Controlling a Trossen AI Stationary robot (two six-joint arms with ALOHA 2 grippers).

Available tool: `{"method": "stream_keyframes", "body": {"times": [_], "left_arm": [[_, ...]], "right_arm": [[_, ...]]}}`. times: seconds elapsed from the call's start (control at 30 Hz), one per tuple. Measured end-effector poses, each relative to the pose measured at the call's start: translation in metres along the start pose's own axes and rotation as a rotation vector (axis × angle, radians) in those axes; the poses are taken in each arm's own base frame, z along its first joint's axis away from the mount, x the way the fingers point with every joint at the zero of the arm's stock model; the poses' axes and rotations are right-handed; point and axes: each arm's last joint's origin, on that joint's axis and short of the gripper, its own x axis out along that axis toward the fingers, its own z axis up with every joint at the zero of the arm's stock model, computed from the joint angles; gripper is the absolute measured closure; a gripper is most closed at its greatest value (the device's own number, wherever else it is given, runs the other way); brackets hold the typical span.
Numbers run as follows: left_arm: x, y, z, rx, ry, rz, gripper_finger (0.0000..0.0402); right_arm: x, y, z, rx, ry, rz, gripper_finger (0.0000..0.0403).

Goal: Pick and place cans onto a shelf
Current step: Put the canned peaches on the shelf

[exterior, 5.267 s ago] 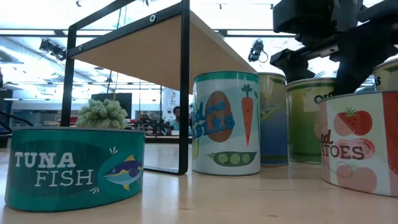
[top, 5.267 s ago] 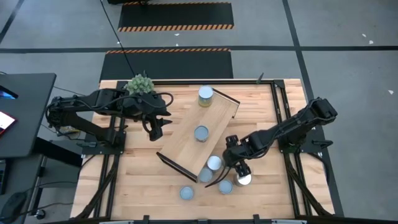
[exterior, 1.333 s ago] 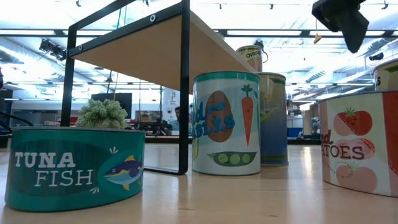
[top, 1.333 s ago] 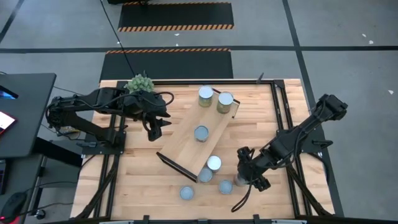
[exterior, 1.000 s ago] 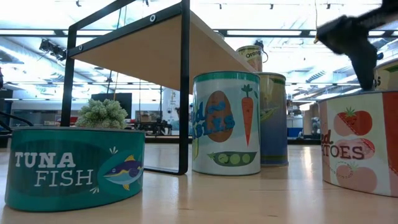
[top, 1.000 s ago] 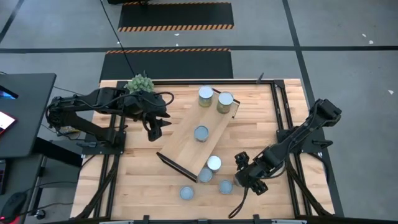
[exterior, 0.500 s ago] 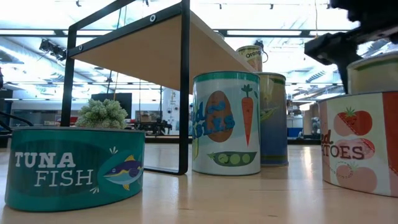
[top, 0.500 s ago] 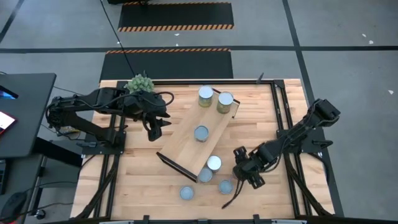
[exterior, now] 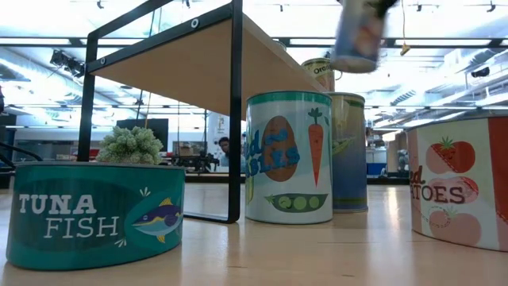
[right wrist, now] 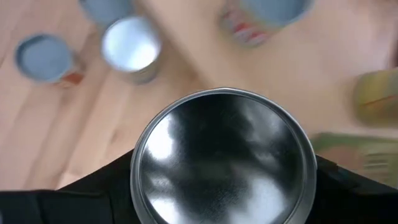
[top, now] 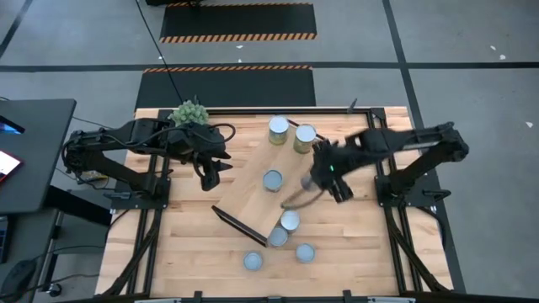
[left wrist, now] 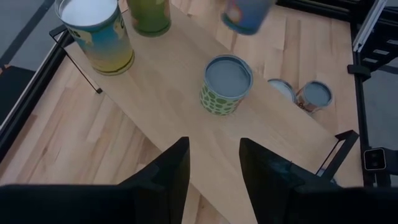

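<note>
"TUNA FISH" on the teal can (exterior: 95, 214); "TOES" on the red-and-white can (exterior: 460, 191).

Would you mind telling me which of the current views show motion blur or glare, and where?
High view: the right end effector over the shelf is smeared. Low view: the carried can is blurred against bright ceiling lights, while the tuna can is sharp. Right wrist view: the held can's shiny lid is crisp with reflections, the table streaked. Left wrist view: mostly sharp.

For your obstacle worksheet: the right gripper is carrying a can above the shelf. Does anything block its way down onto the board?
Nothing visible does. The right gripper holds the can over the shelf's right edge, to the right of the middle can.
</note>
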Motion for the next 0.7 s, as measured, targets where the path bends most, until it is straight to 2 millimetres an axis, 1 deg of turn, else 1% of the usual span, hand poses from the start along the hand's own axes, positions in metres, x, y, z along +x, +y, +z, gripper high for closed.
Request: {"method": "stream_keyframes", "body": {"times": [0.07, 0.13, 0.3, 0.4, 0.5, 0.63, 0.7], "left_arm": [[0.000, 0.000, 0.000, -0.008, 0.000, 0.000, 0.0255], [0.000, 0.000, 0.000, -0.019, 0.000, 0.000, 0.0255], [0.000, 0.000, 0.000, -0.028, 0.000, 0.000, 0.0255], [0.000, 0.000, 0.000, -0.043, 0.001, 0.000, 0.0255], [0.000, 0.000, 0.000, -0.049, 0.001, 0.000, 0.0255], [0.000, 0.000, 0.000, -0.049, 0.001, 0.000, 0.0255], [0.000, 0.000, 0.000, -0.048, 0.001, 0.000, 0.0255]], "right_arm": [[-0.007, -0.014, 0.009, -0.017, -0.001, -0.017, 0.0096], [-0.010, -0.026, 0.019, -0.038, 0.006, -0.025, 0.0096], [-0.012, -0.055, 0.043, -0.086, 0.001, -0.075, 0.0096], [-0.013, -0.069, 0.051, -0.109, -0.002, -0.122, 0.0096], [-0.013, -0.078, 0.059, -0.135, -0.005, -0.181, 0.0096], [-0.015, -0.085, 0.070, -0.179, -0.079, -0.232, 0.0096], [-0.008, -0.088, 0.074, -0.201, -0.093, -0.224, 0.0096]]}}
